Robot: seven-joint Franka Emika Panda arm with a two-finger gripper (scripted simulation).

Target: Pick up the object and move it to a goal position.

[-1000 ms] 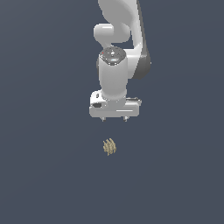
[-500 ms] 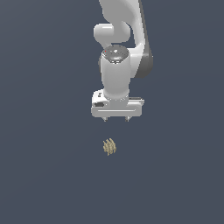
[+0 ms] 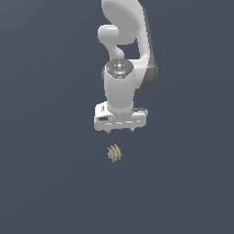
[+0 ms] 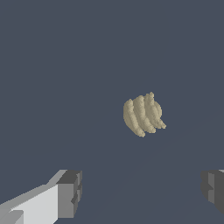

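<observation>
Looking at the exterior view: white Panda arm [image 3: 122, 50] coming down from the top of the picture, wrist pointing straight down, gripper [image 3: 120, 131] at the bottom end with only the short dark fingertips poking out under the white hand block. Below it, apart from it and not touching, the object [image 3: 114, 153]: a tiny tan-yellow ridged clump, kinda like a mini bunch of stubby curved fingers, way smaller than the gripper. Sits just a touch toward the exterior view's left of the gripper's middle, on a plain flat dark grey-blue floor [image 3: 45, 183]. Hard to tell from that angle whether the clump lies flat or leans.

Over to the wrist view: same clump [image 4: 143, 114] in plain sight, ridges running side by side, ends curling to one side. Two grey finger pads [image 4: 70, 194] at the picture's edge, one at each side, with a big stretch of bare floor between them, so gripper spread wide and holding nothing. Clump not between the pads, just out ahead of them, closer to the side of the other pad [image 4: 213, 189]. White finger body visible behind the first pad only.
</observation>
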